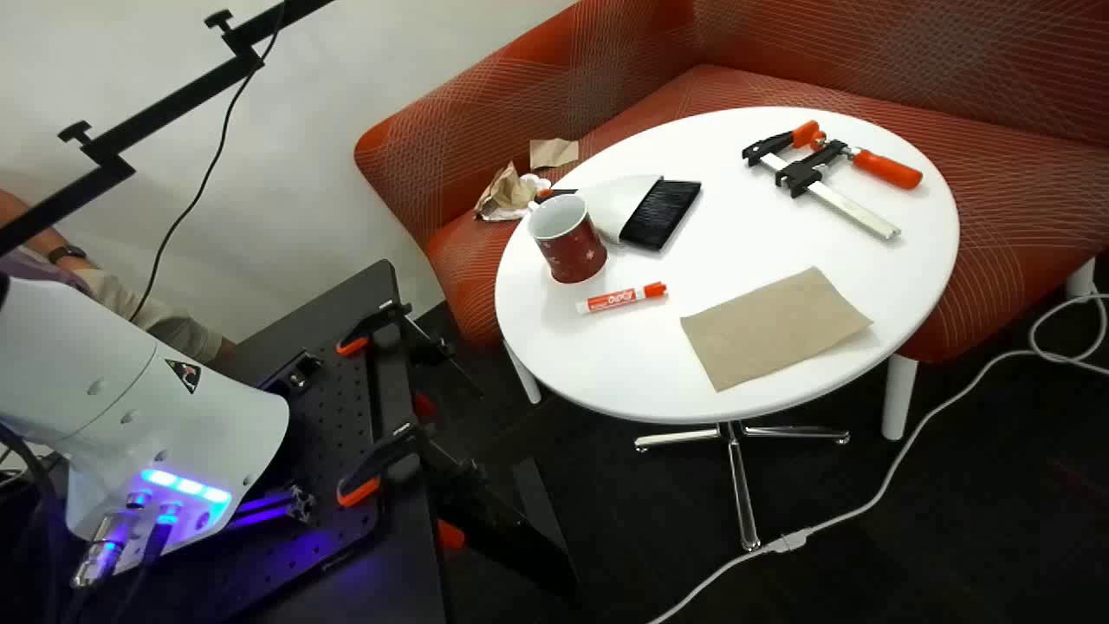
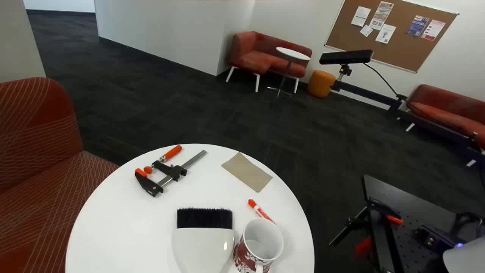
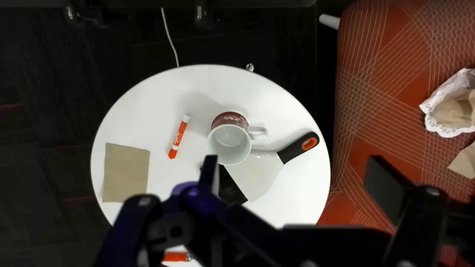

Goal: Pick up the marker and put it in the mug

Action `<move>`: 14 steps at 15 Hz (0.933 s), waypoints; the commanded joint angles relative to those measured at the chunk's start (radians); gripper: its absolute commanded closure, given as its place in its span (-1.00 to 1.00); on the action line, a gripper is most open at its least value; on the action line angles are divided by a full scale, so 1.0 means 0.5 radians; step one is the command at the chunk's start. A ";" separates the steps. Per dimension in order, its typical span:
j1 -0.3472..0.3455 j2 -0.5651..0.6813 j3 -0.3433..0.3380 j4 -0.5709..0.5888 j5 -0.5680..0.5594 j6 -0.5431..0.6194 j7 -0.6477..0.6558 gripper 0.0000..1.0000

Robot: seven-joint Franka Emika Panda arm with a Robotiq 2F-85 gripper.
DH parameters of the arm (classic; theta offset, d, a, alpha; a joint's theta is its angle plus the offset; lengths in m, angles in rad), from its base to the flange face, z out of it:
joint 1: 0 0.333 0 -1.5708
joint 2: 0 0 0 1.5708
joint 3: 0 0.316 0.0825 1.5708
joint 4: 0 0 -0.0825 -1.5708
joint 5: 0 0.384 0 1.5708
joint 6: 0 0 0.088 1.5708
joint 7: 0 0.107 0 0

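The marker (image 1: pixel 622 297) is red-orange with a white end and lies flat on the white round table. It also shows in an exterior view (image 2: pixel 260 210), partly behind the mug, and fully in the wrist view (image 3: pixel 178 136). The mug (image 1: pixel 573 247) is dark red with a white inside and stands upright beside the marker. It also shows in an exterior view (image 2: pixel 248 257) and in the wrist view (image 3: pixel 229 144), with its handle pointing away from the marker. My gripper (image 3: pixel 295 161) is wide open and empty, well above the table. It is out of view in both exterior views.
A white dustpan with black bristles (image 1: pixel 661 214) lies against the mug. A brown paper sheet (image 1: pixel 775 329) lies near the marker. Orange-and-black clamps (image 1: pixel 823 173) lie at the table's far side. A red sofa (image 1: pixel 485 113) borders the table (image 1: pixel 598 373). Crumpled paper (image 1: pixel 507 192) lies on the sofa.
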 commanded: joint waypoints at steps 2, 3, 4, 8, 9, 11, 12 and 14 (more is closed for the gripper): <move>0.006 0.002 -0.006 0.004 -0.005 -0.004 0.003 -1.00; 0.006 0.002 -0.006 0.004 -0.005 -0.004 0.003 -1.00; 0.006 0.002 -0.006 0.004 -0.005 -0.004 0.003 -1.00; -0.043 0.045 0.005 0.018 -0.054 0.044 0.044 -1.00; -0.070 0.067 0.005 0.023 -0.078 0.070 0.062 -1.00; -0.131 0.139 -0.011 0.034 -0.113 0.150 0.093 -1.00; -0.165 0.197 -0.029 0.043 -0.119 0.192 0.108 -1.00; -0.228 0.309 -0.053 0.052 -0.148 0.297 0.135 -1.00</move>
